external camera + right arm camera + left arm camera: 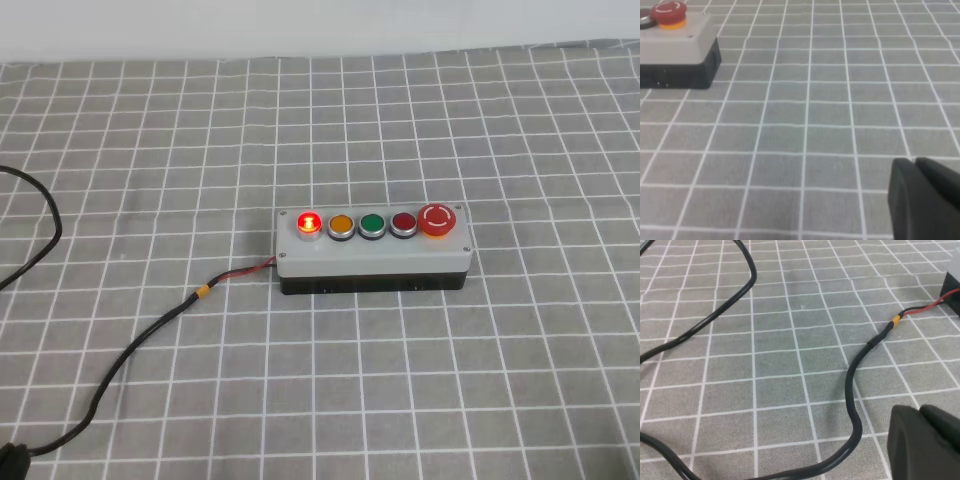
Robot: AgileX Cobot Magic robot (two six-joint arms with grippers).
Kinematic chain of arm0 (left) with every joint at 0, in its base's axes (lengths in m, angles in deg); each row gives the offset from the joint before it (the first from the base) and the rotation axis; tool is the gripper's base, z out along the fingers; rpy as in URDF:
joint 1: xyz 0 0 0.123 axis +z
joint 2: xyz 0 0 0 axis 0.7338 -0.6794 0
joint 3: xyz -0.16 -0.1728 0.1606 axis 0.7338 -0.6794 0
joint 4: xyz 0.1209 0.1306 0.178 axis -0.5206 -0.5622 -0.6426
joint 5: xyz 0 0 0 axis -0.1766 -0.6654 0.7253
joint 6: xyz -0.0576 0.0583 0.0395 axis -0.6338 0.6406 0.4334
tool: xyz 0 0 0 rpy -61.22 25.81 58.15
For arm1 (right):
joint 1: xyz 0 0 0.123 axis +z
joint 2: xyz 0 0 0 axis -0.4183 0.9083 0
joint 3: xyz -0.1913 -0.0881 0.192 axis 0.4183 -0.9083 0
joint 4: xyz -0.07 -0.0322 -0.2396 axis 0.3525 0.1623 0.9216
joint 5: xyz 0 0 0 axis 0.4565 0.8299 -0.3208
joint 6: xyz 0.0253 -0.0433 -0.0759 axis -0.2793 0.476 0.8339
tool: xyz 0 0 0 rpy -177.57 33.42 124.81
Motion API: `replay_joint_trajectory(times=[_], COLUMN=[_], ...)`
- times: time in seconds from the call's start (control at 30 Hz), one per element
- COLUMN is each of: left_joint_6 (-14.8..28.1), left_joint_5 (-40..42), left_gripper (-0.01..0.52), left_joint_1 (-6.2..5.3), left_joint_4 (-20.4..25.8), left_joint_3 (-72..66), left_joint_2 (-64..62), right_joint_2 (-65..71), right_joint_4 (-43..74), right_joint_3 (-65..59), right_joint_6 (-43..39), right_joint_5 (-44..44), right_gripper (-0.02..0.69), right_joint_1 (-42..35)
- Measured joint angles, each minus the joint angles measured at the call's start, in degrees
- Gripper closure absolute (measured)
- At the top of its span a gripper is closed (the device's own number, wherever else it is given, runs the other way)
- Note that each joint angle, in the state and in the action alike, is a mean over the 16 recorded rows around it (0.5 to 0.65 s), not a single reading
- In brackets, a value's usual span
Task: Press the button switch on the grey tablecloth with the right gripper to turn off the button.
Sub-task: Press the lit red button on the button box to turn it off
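The button switch (372, 250), a light grey box on a black base with five round buttons in a row, lies on the grey tablecloth (450, 380). The button (309, 223) at its left end glows bright red. In the right wrist view the box's right end (677, 50) with the large red mushroom button (669, 12) sits far to the upper left of my right gripper (915, 165), whose fingers are pressed together, empty. My left gripper (920, 412) is also shut and empty, beside the black cable (855, 405). The dark tip of my left gripper shows at the lower left corner of the exterior view.
The black cable (130, 350) with red wires (250, 270) runs from the box's left side to the lower left. Another cable loop (40, 220) lies at the left edge. The cloth's far edge (320, 58) meets a pale wall.
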Motion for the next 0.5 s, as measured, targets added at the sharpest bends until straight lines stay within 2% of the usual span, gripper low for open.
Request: replay_joint_trajectory(times=[0.5], left_joint_6=[0.0], left_joint_5=[0.0], left_gripper=[0.517], left_joint_1=[0.0], left_joint_4=[0.0], left_joint_3=[0.0], left_joint_2=[0.0], right_joint_2=[0.0], right_joint_4=[0.07], right_joint_3=[0.0], right_joint_6=[0.0], right_joint_5=[-3.17], right_gripper=[0.681], right_joint_1=[0.0])
